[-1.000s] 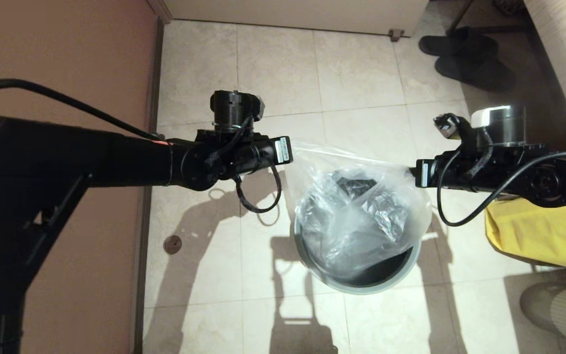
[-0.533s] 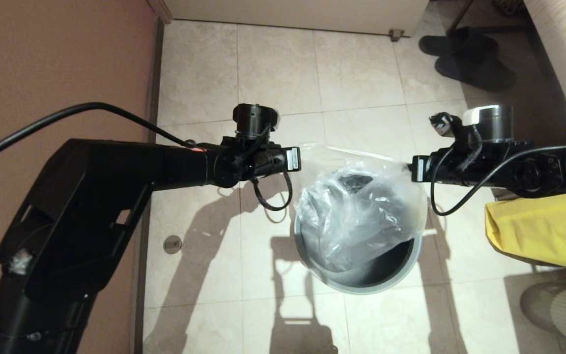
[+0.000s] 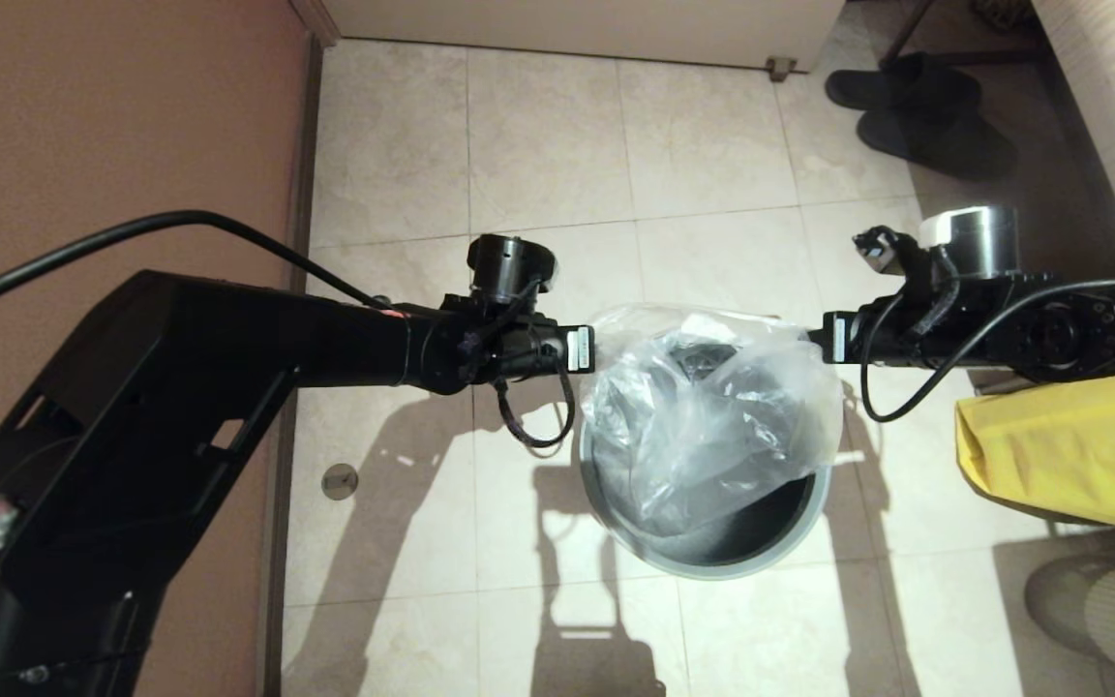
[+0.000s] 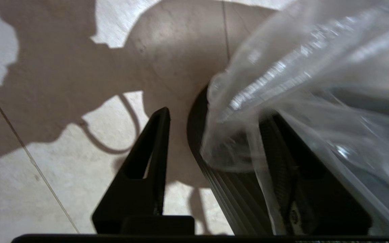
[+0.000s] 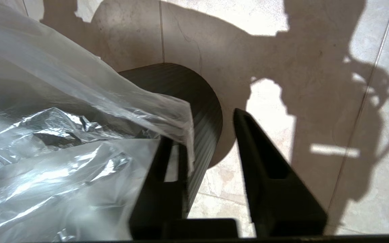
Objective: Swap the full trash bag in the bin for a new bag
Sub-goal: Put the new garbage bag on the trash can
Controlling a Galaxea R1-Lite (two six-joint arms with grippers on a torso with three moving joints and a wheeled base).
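— Where, the new bag (image 3: 712, 416)?
— Draping into the bin (image 3: 703, 557), bunching over its far rim.
— Left hand (image 4: 211, 141)?
— Straddling the bin's rim, fingers apart, bag against one.
— Right hand (image 5: 208, 148)?
— Straddling the opposite rim, fingers parted.

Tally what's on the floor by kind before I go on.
Bin: 1
Clear bag: 1
Yellow sack: 1
Black slippers: 2
Pale ribbed object: 1
Total: 6
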